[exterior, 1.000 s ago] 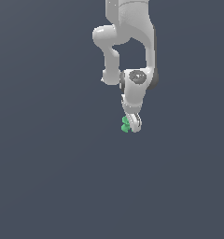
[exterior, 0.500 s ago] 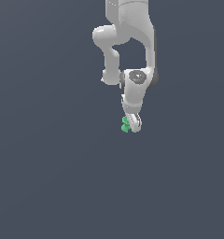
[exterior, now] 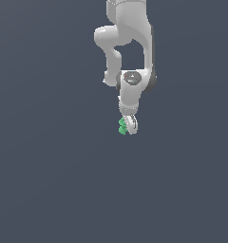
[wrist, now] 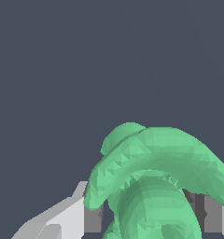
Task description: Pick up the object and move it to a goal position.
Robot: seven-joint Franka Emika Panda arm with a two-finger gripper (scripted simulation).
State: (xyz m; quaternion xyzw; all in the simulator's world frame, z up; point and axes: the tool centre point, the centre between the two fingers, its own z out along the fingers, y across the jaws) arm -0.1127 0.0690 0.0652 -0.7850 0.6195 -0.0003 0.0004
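In the exterior view the white arm [exterior: 130,42] is seen reaching down from twelve o'clock, with the gripper [exterior: 129,124] at its lower end near the middle of the frame. The green object [exterior: 122,126] is seen at the gripper's nine o'clock side, touching it. In the wrist view the fingers [wrist: 92,218] are pinched on either side of the green object [wrist: 156,186], which fills the close foreground.

- Arm [exterior: 130,28]: glossy white throughout, built of rounded, bulbous link housings with smooth shading.
- Dark grey band along one edge of the upper link and at the wrist joint.
- Wrist housing [exterior: 130,80]: round grey face with small red marks.
- Gripper [exterior: 129,124]: white body; wrist view shows pale grey-white fingers [wrist: 62,219] with darker grey pads.
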